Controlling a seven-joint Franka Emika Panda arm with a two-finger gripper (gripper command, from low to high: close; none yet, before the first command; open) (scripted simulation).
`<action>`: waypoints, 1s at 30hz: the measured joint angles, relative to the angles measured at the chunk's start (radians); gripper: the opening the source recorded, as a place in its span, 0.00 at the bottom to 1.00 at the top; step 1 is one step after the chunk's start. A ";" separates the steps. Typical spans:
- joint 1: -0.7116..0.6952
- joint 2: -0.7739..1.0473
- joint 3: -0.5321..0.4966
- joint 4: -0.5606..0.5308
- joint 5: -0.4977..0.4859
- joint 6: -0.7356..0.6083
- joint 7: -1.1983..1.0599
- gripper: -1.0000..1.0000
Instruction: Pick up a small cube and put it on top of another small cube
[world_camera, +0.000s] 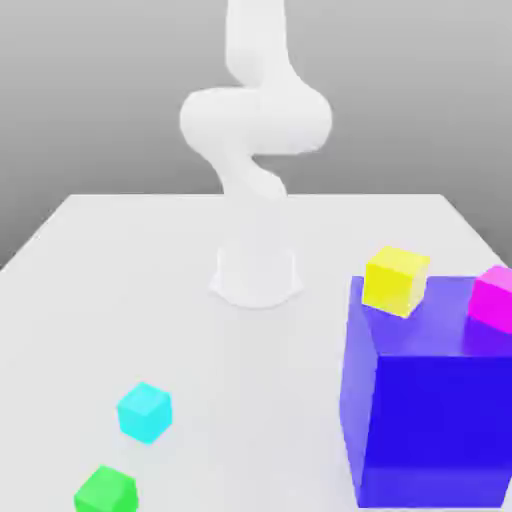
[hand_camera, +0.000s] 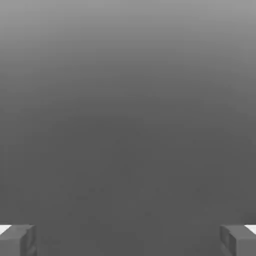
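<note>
Partly cut off, fingers (hand_camera: 18, 240) wide apart, empty; small cyan cube (world_camera: 144, 411) beside edge-cropped green cube (world_camera: 105, 491).

Four small cubes (world_camera: 145, 411) and one big blue block (world_camera: 430, 420).

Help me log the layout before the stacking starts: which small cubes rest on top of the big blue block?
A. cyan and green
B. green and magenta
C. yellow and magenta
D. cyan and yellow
C: the yellow cube and the magenta cube sit on the big blue block, while the cyan cube and green cube lie on the table.
</note>
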 joint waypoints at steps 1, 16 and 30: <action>0.011 0.027 -0.020 -0.014 -0.003 0.016 -0.042 0.50; 0.131 0.391 -0.306 -0.206 0.000 0.239 -0.666 0.50; 0.136 0.750 -0.462 -0.384 0.118 0.444 -1.327 0.50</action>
